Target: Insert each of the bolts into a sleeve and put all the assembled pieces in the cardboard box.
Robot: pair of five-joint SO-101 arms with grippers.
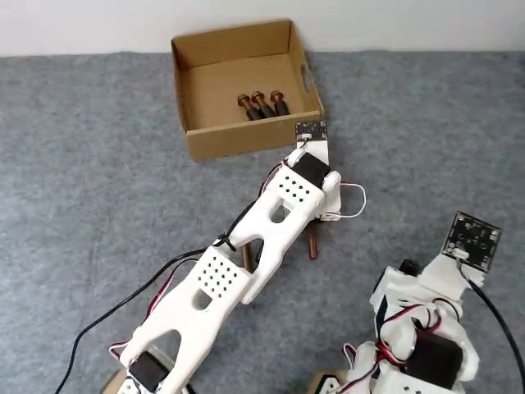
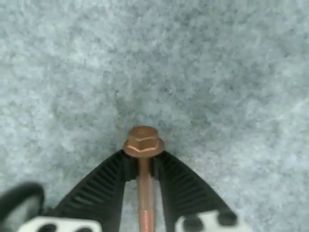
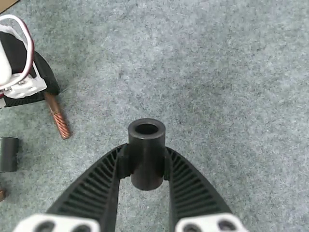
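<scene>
Left gripper (image 2: pixel 143 163) clamped tight on copper hex-head bolt (image 2: pixel 143 141), shank lengthwise between fingers, head poking forward | right gripper (image 3: pixel 145 162) pinching black cylindrical sleeve (image 3: pixel 146 137), bore facing outward

Cu bolt (image 2: pixel 144 145), sleeve (image 3: pixel 146 152) held; 3 assemblies (image 1: pixel 262 105) in box (image 1: pixel 238 141).

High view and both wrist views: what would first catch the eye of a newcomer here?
First, the left gripper is shut on a copper bolt, and the right gripper is shut on a black sleeve whose open bore shows. Then comes the cardboard box at the far side of the table, with three assembled pieces lying side by side inside.
</scene>
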